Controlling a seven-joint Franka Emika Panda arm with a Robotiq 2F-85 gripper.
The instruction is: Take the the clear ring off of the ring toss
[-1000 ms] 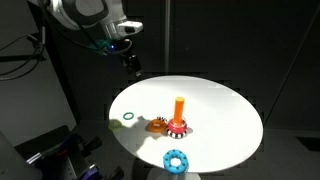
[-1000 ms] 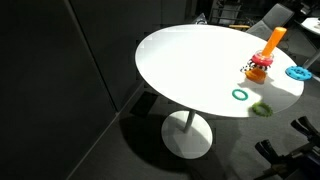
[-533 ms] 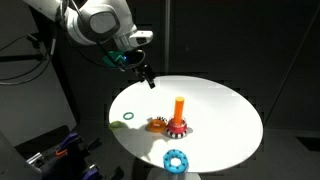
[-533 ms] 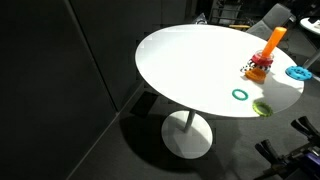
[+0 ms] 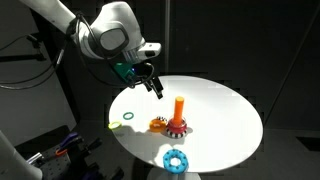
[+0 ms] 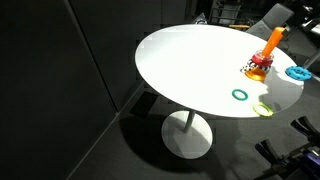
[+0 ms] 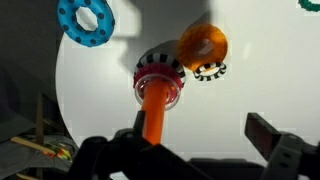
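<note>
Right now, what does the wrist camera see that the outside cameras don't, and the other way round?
Only the wrist view looks down on the ring toss from above, past the hand's spread fingers. Only exterior views show the arm, the table's foot and a yellow-green ring. All share the ring toss, the blue ring and the green ring.

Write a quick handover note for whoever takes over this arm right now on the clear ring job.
Hand: open, empty, in the air above the table, short of the ring toss.
Ring toss upright, orange ring lying beside its base.
Clear ring: on the peg, above the red ring; nothing in the hand, so not done.
Left: lower over the peg, grip the ring, lift it off.
</note>
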